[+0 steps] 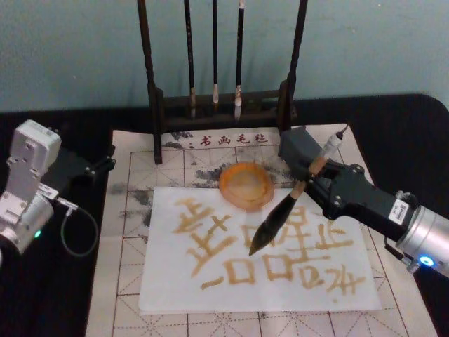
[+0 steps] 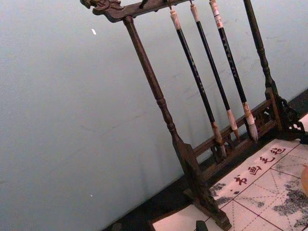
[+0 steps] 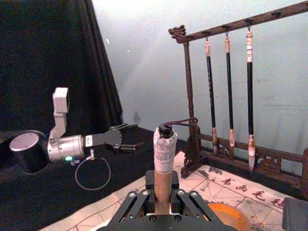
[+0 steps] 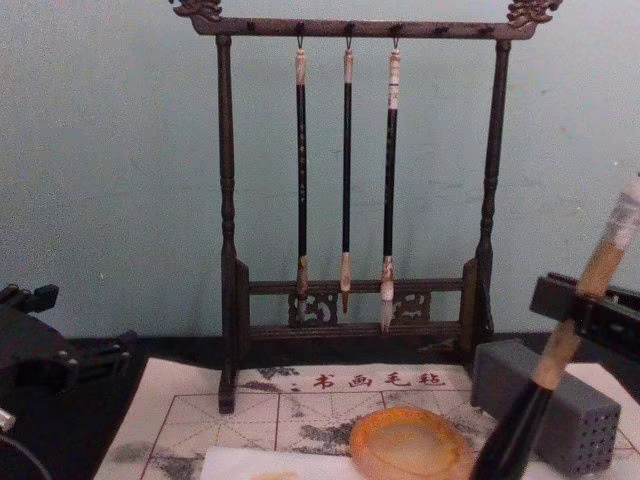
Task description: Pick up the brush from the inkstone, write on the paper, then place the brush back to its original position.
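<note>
Slanting brush (image 1: 282, 216) in right gripper (image 1: 309, 178): tip down-left over paper (image 1: 168, 289).

Three thin brushes (image 1: 215, 49), one thick brush (image 1: 280, 214), one inkstone (image 1: 245, 184), one rack (image 1: 149, 84), one paper (image 1: 175, 281), one block (image 1: 298, 151).

Red "书画毛毡" — apparently — on felt mat (image 1: 126, 295)

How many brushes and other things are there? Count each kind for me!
Thin hanging brushes: 3
Big brush, in the right claw: 1
Brush rack: 1
Orange inkstone: 1
Grey block: 1
Paper: 1
Grid mat: 1
Total: 9
</note>
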Tool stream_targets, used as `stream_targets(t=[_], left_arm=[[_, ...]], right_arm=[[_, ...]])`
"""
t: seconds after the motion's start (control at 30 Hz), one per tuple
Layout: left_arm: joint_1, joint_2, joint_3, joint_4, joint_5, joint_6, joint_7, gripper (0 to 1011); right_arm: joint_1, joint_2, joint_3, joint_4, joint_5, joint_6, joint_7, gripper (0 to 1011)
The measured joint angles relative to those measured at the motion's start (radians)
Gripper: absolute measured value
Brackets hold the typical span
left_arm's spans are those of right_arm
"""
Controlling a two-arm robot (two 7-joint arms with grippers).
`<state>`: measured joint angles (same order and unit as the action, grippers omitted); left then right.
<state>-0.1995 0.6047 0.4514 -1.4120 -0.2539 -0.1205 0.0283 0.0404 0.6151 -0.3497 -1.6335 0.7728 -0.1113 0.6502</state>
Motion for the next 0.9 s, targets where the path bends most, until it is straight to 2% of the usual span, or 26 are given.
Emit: stream_targets(t=[0.4, 0.9], left_arm=[[0.000, 0.000, 0.000, 0.000, 0.000, 0.000, 0.000, 1001], [0.000, 0.000, 0.000, 0.000, 0.000, 0.000, 0.000, 1001]], right_arm=[[-0.047, 0.042, 0.026, -0.037, 0.019, -0.026, 0.037, 184], [-0.098, 0.108, 0.039, -0.078, 0.042, -0.063, 0.129, 184]])
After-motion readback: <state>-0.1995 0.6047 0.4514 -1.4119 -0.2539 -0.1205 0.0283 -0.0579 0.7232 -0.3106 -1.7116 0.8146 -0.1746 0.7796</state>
